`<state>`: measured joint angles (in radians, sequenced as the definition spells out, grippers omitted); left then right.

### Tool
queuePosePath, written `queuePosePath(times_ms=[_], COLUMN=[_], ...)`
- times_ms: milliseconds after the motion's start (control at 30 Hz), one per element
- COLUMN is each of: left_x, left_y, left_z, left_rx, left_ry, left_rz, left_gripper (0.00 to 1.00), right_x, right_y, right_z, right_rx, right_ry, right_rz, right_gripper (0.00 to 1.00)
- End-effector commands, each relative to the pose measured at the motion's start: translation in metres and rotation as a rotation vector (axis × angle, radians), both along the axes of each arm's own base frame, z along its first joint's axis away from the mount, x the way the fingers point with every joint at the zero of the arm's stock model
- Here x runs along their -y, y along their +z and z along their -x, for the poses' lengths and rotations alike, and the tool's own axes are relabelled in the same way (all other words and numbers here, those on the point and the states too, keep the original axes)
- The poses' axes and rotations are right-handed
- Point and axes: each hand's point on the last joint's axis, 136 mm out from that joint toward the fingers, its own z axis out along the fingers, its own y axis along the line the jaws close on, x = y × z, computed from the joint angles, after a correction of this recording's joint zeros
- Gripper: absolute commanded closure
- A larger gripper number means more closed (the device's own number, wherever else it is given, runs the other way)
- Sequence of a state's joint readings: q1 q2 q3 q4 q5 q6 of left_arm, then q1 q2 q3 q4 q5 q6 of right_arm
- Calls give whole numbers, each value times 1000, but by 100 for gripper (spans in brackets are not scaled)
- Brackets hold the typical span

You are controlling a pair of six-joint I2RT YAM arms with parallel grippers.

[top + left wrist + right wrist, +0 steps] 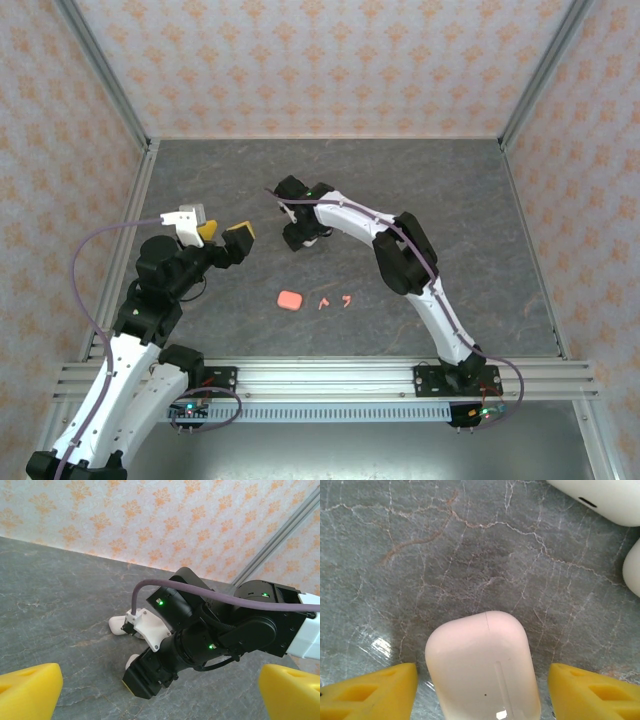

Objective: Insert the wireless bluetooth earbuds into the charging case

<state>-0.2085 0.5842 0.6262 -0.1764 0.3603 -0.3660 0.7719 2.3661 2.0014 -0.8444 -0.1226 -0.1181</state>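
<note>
A pale pinkish-white charging case point(480, 645) lies on the table between the yellow fingers of my right gripper point(483, 672). The jaws stand open, with a thin gap on each side of the case. From above, the right gripper point(300, 238) points down at the table's middle. Two coral-pink earbuds point(323, 302) point(346, 299) lie beside a shut coral-pink case point(290, 299) nearer the front. My left gripper point(225, 233) hovers open and empty to the left, its yellow pads point(27, 690) wide apart, looking at the right arm's wrist.
Two more white cases point(600, 497) point(632, 575) lie just beyond the straddled one; white cases point(117, 625) point(132, 660) also show by the right gripper in the left wrist view. Aluminium posts and patterned walls point(300, 60) enclose the grey marbled table point(450, 190).
</note>
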Motion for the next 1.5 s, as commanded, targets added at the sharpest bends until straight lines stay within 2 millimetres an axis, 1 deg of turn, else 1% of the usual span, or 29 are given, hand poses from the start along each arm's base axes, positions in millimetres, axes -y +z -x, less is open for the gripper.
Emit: queuePosePath(times_ms=[0,267,400,467,567,667,767,933,967,1000,1133,1233,1300,1433,1467], left_x=[1,0,-1,-1,-1,-2,1,11,13,16,25,34,43,60,64], left_y=[-4,-5,-5,-5,-4,-1,2,8,10,12,18,22,27,39,42], left_z=[2,2,3,4,4,5,6,9,9,10,10,9,8,5,4], left_rx=[-3,-8,-13,-15,-13,-8,-2,10,12,15,19,11,3,-28,-41], left_ry=[-13,-8,-8,-8,-5,-3,-17,-81,-93,-107,-159,-211,-258,-351,-377], left_rz=[-15,-19,-23,-22,-20,-13,-5,14,18,24,47,73,102,160,177], left_gripper=[0,0,0,0,0,0,0,0,0,0,1,5,9,13,13], right_x=[7,16,18,20,21,20,18,21,23,24,33,41,47,56,59], right_y=[-7,-17,-20,-17,-8,12,39,98,106,120,163,196,214,241,244], right_z=[6,15,17,17,14,9,8,12,14,17,29,41,52,72,76], right_rx=[-20,-28,-36,-29,3,57,115,247,264,297,400,485,535,619,637], right_ry=[15,31,32,34,38,38,46,74,80,88,123,161,196,277,298], right_rz=[51,118,132,138,134,94,34,-82,-98,-126,-213,-279,-316,-356,-356], right_gripper=[33,38,46,51,56,60,61,61,61,61,62,62,62,62,62])
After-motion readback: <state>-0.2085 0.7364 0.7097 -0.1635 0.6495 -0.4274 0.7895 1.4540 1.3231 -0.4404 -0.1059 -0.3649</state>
